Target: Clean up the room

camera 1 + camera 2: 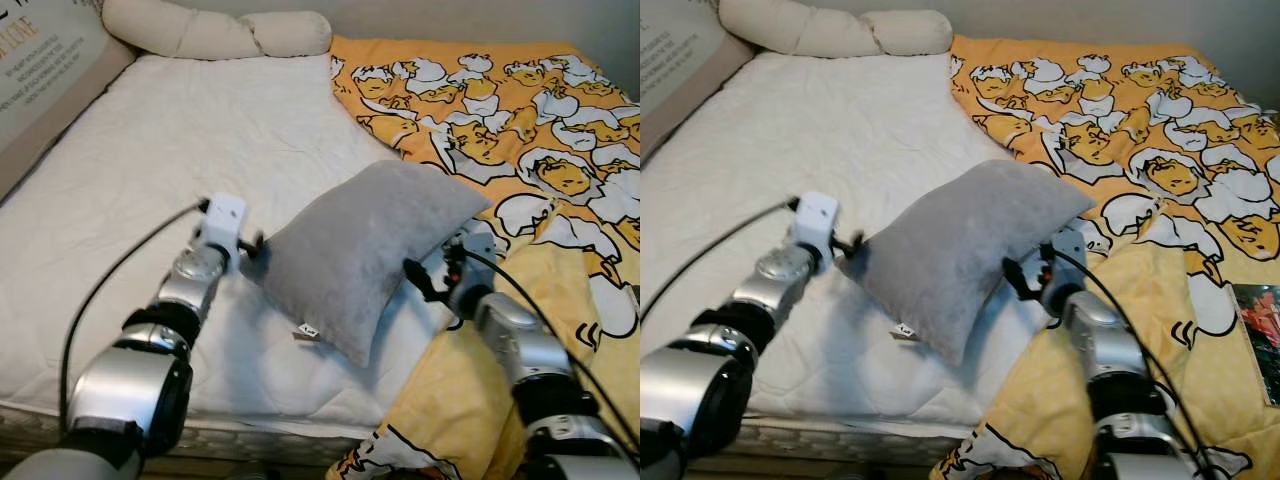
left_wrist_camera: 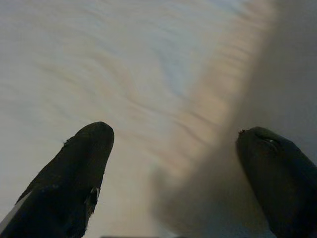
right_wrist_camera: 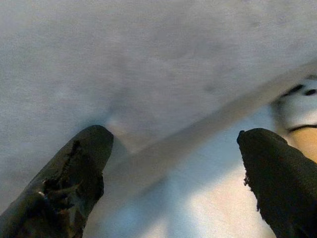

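Grey pillow (image 1: 365, 250), plain, tilted, centre frame; my left gripper (image 1: 252, 244) and right gripper (image 1: 418, 281) press its ends, fingers spread.

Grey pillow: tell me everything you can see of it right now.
The grey pillow is rectangular, plump, of soft plush-looking fabric, with a small white tag at its lower edge. It is tilted, one corner raised toward the yellow cartoon-print blanket, over the white mattress. The left gripper is at its left edge and the right gripper at its right edge, both with fingers spread.
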Motion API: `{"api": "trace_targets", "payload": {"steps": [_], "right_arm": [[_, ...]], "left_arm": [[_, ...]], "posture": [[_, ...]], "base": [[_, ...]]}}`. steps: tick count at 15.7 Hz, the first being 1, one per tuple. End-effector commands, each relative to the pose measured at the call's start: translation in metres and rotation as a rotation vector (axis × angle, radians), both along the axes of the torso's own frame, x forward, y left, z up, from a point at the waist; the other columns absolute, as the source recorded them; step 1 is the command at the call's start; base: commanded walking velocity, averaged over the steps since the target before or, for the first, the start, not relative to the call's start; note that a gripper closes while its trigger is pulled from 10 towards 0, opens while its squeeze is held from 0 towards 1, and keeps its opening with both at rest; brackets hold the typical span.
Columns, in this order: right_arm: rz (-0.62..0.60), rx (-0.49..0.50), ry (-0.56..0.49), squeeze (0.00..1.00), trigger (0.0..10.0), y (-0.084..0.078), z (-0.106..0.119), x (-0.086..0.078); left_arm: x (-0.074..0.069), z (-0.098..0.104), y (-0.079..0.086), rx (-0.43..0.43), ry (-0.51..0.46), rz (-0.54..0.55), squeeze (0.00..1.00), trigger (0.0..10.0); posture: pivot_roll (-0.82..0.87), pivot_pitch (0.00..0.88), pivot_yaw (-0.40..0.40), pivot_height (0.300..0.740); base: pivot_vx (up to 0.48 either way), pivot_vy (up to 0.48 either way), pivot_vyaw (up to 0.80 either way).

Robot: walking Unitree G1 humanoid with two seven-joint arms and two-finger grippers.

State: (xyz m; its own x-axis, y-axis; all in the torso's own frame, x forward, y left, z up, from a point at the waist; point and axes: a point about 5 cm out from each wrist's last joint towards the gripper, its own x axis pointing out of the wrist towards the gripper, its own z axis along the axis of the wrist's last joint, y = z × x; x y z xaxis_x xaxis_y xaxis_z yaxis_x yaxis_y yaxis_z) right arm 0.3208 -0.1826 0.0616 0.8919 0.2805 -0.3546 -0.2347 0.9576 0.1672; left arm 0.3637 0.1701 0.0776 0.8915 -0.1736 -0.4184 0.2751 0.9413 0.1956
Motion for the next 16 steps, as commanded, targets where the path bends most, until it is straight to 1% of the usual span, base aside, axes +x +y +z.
{"api": "trace_targets", "payload": {"steps": [1, 2, 3, 4, 5, 6, 7, 8, 9, 11, 12, 13, 15, 16], "right_arm": [[-0.004, 0.026, -0.041, 0.0, 10.0, 0.004, 0.009, 0.005], [0.004, 0.028, -0.037, 0.0, 10.0, 0.007, 0.008, 0.006], [0.02, 0.034, -0.031, 0.0, 10.0, 0.013, 0.007, 0.006], [0.037, 0.041, -0.026, 0.0, 10.0, 0.019, 0.007, 0.007], [0.041, 0.044, -0.026, 0.0, 10.0, 0.021, 0.007, 0.007], [0.051, 0.061, -0.026, 0.0, 10.0, 0.025, 0.008, 0.009], [0.057, 0.074, -0.028, 0.0, 10.0, 0.028, 0.01, 0.011], [0.07, 0.086, -0.035, 0.0, 10.0, 0.03, 0.013, 0.013], [0.082, 0.1, -0.04, 0.0, 10.0, 0.032, 0.016, 0.015], [0.121, 0.126, -0.042, 0.0, 10.0, 0.033, 0.021, 0.015], [0.154, 0.116, -0.038, 0.0, 10.0, 0.032, 0.02, 0.013], [0.165, 0.11, -0.036, 0.0, 10.0, 0.031, 0.02, 0.012], [0.116, 0.069, -0.021, 0.0, 10.0, 0.019, 0.015, 0.011], [0.098, 0.075, -0.021, 0.99, 10.0, 0.012, 0.015, 0.011]], "left_arm": [[-0.011, -0.016, -0.013, -0.064, 0.102, -0.12, 1.0, 10.0], [-0.014, -0.02, -0.018, -0.078, 0.129, -0.184, 1.0, 10.0], [-0.021, -0.025, -0.028, -0.13, 0.183, -0.302, 1.0, 10.0], [-0.026, -0.028, -0.033, -0.173, 0.227, -0.402, 1.0, 10.0], [-0.029, -0.029, -0.034, -0.192, 0.251, -0.446, 1.0, 10.0], [-0.037, -0.031, -0.033, -0.212, 0.312, -0.58, 1.0, 10.0], [-0.041, -0.03, -0.032, -0.23, 0.344, -0.655, 1.0, 10.0], [-0.042, -0.025, -0.028, -0.268, 0.354, -0.727, 1.0, 10.0], [-0.042, -0.019, -0.025, -0.297, 0.347, -0.781, 1.0, 10.0], [-0.041, -0.003, -0.021, -0.386, 0.313, -0.867, 1.0, 10.0], [-0.044, 0.004, -0.018, -0.401, 0.291, -0.918, 1.0, 10.0], [-0.046, 0.006, -0.016, -0.405, 0.285, -0.933, 1.0, 10.0], [-0.048, 0.011, -0.008, -0.445, 0.254, -0.905, 1.0, 10.0], [-0.053, 0.011, 0.003, -0.442, 0.267, -0.891, 1.0, 10.0]], "posture": [[-0.02, 0.033, 0.033, 0.74], [-0.02, 0.033, 0.033, 0.74], [-0.02, 0.033, 0.033, 0.74], [0.0, 0.032, 0.027, 0.74], [0.0, 0.033, 0.026, 0.74], [0.0, 0.034, 0.027, 0.74], [0.0, 0.035, 0.028, 0.74], [0.01, 0.036, 0.029, 0.74], [0.01, 0.036, 0.029, 0.74], [0.02, 0.035, 0.026, 0.74], [0.02, 0.035, 0.024, 0.74], [0.02, 0.034, 0.022, 0.74], [0.02, 0.034, 0.027, 0.74], [0.02, 0.034, 0.031, 0.74]], "base": [[0.0, 0.0, 0.0], [0.0, 0.0, 0.0], [0.0, 0.0, 0.0], [0.0, 0.0, 0.0], [0.0, 0.0, 0.0], [0.0, 0.0, 0.0], [0.0, 0.0, 0.0], [0.0, 0.0, 0.0], [0.0, 0.0, 0.0], [0.0, 0.0, 0.0], [0.0, 0.0, 0.0], [0.0, 0.0, 0.0], [0.0, 0.0, 0.0], [0.0, 0.0, 0.0]]}}
